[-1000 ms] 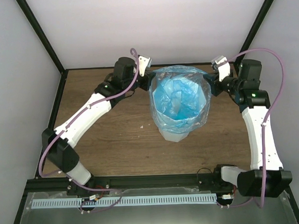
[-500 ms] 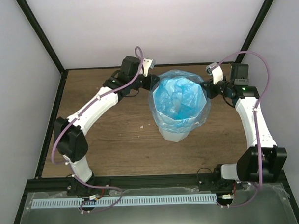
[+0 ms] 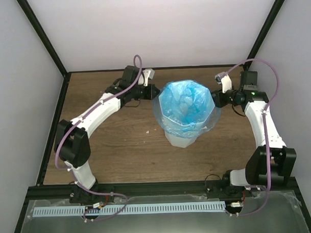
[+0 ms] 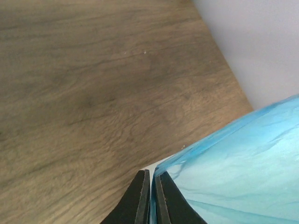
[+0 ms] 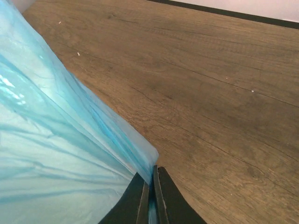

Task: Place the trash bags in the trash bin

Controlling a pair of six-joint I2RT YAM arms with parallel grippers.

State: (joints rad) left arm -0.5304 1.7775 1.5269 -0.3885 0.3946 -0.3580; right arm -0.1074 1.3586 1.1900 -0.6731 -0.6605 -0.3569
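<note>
Both arms came down lower. Left tool [image 4: 151, 182] and right tool [image 5: 153, 181] squeezed shut on bag [image 3: 183, 102] edges. Bag now pulled over bin [image 3: 181, 141] rim, far middle of tabletop [image 3: 120, 143]. Job looks almost done.

Left tool [image 4: 150, 175] clamped, right tool [image 5: 152, 171] clamped

One bench [image 3: 121, 153] carries one white faceted bin [image 3: 183, 140], standing at its middle. One light-blue film bag [image 3: 185, 101] lines that bin. Two arms flank it: the left arm [image 3: 94, 116] on the left, the right arm [image 3: 263, 128] on the right. That makes two pincers, the left pincer [image 3: 153, 92] and the right pincer [image 3: 216, 99], each with two dark fingers, four in all. One pale speck [image 3: 148, 131] lies left of the bin.
</note>
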